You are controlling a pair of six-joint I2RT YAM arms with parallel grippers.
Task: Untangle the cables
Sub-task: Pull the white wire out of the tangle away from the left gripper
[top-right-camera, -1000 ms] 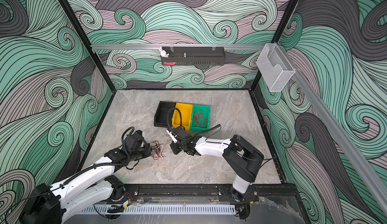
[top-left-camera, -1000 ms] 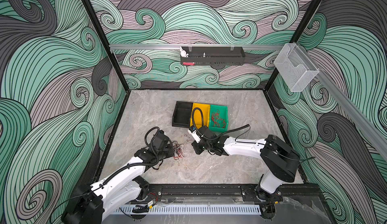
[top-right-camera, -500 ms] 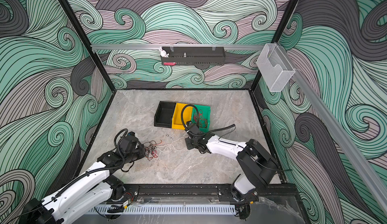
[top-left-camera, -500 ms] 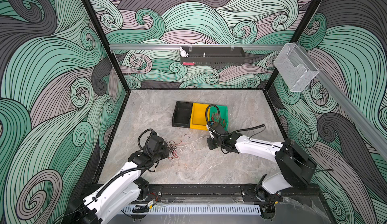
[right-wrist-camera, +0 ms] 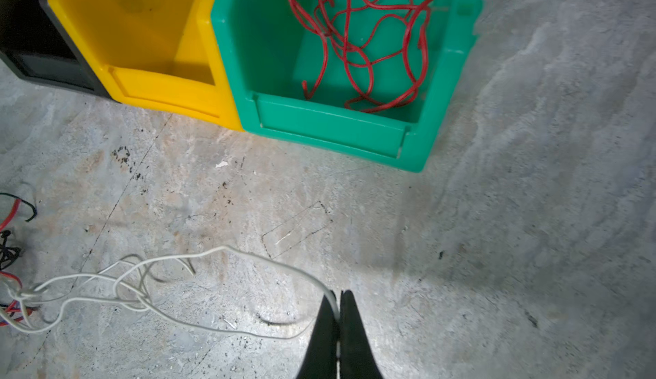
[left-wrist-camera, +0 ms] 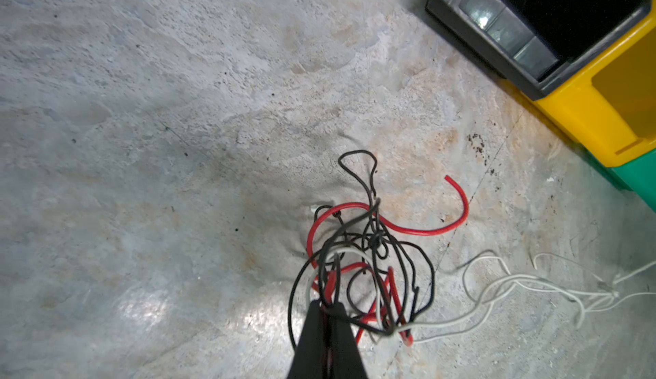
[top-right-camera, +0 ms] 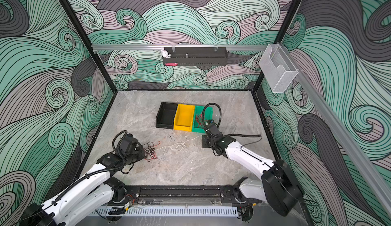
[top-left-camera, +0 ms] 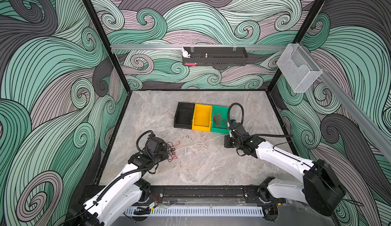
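In a top view: left hand is clamping the cable tangle, lower centre-left; right hand is pinching the white cable, slack, long axis left-right, rising rightward.

Left wrist: white cable is threading the tangle.

Right wrist: hand is closed on it; a slow, low pull along that axis is looking best.

The right gripper has pulled away from the left gripper, drawing a white cable from its tangle.
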